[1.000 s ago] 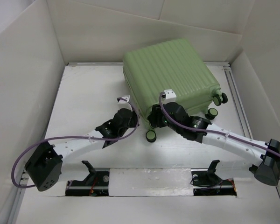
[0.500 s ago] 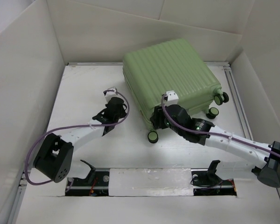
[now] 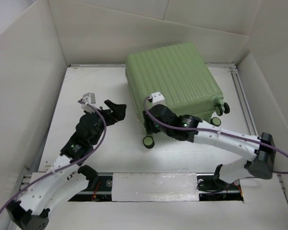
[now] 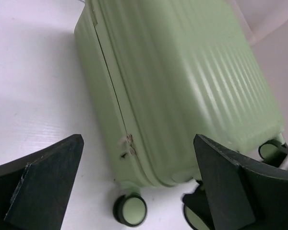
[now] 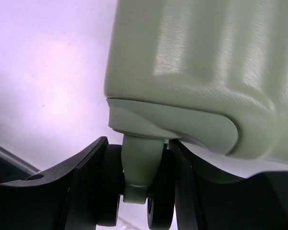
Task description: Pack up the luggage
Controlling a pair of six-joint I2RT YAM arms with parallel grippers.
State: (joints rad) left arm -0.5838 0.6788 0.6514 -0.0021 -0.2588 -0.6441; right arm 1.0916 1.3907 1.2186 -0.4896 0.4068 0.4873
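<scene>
- Top view: the luggage (image 3: pixel 170 76) lies closed on its side on the white desk (image 3: pixel 91 81), in the upper centre-right of the frame, with its ribbed pale green shell facing up.
- The left gripper (image 3: pixel 114 111) sits left of the luggage's near corner, clear of it, with its jaws spread wide and nothing between them.
- The right gripper (image 3: pixel 152 125) is pressed against the luggage's lower left corner. One of the luggage's caster wheels is just below it.
- Left wrist view: the two dark fingers (image 4: pixel 43 187) stand far apart at the bottom corners. The luggage (image 4: pixel 182 81) fills the middle and upper right, its closing seam running down the left side, and a black-and-green wheel (image 4: pixel 131 210) is at the bottom centre.
- Right wrist view: the right gripper (image 5: pixel 139 143) is clamped on a caster wheel (image 5: pixel 137 167) under the luggage's corner (image 5: pixel 197 62), with one finger (image 5: pixel 86 187) against each black side of it.
</scene>
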